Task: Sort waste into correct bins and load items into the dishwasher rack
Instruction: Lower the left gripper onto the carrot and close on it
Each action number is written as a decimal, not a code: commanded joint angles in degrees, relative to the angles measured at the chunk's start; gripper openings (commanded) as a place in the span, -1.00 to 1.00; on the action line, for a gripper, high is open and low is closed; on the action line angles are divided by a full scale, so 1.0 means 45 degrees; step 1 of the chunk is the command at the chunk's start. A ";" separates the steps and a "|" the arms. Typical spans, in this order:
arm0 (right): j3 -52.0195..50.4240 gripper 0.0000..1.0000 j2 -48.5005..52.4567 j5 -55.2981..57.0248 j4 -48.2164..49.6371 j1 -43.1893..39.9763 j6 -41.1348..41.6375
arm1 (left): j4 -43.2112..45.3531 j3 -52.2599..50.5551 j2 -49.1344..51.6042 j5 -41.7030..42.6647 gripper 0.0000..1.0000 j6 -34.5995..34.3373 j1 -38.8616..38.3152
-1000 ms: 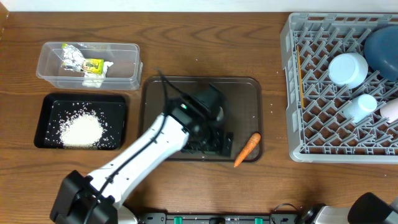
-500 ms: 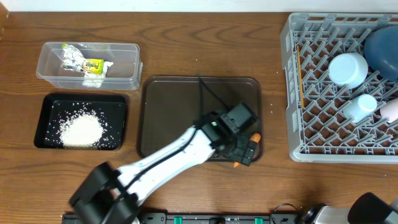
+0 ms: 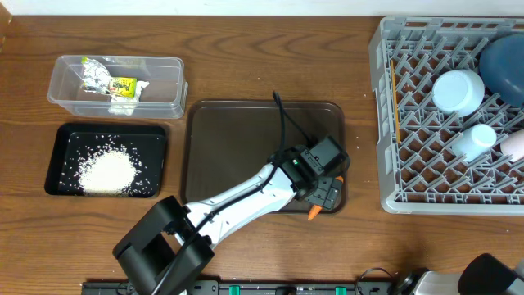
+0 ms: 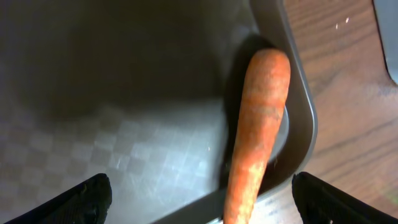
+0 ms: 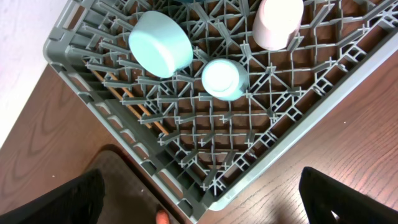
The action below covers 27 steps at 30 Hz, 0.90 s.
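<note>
The left gripper [image 4: 208, 198] has swung to the brown tray's [image 3: 213, 147] 4 o'clock corner, jaws wide open astride the carrot [image 4: 261, 124], apparently not touching it; a grasp looks next. The right gripper's [image 5: 205, 202] jaws gape too.

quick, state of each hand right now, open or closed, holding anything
Left hand: open, carrot between its fingers, not gripped.
Right hand: open, holding nothing.

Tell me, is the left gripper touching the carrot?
Apart. The left wrist view shows the carrot lying between the open fingers of the left gripper, with a clear gap on each side.
</note>
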 commanded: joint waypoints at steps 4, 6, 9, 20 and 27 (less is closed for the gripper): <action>0.0019 0.99 -0.0005 0.0058 0.0000 0.0049 -0.0189 | 0.0617 -0.0063 0.0369 -0.0544 0.90 0.0223 -0.0393; 0.0019 0.98 -0.0005 0.0058 0.0000 0.0049 -0.0194 | 0.0699 -0.0063 0.0500 -0.0831 0.90 0.0214 -0.0559; 0.0019 0.99 -0.0005 0.0058 0.0000 0.0049 -0.0194 | 0.0699 -0.0063 0.0748 -0.1166 0.90 0.0117 -0.0748; 0.0019 0.98 -0.0005 0.0058 0.0000 0.0049 -0.0194 | 0.0719 -0.0063 0.1608 -0.1462 0.86 0.0073 -0.0772; 0.0019 0.99 -0.0005 0.0058 0.0000 0.0049 -0.0194 | 0.0962 -0.0063 0.1729 -0.1443 0.83 0.0073 -0.1001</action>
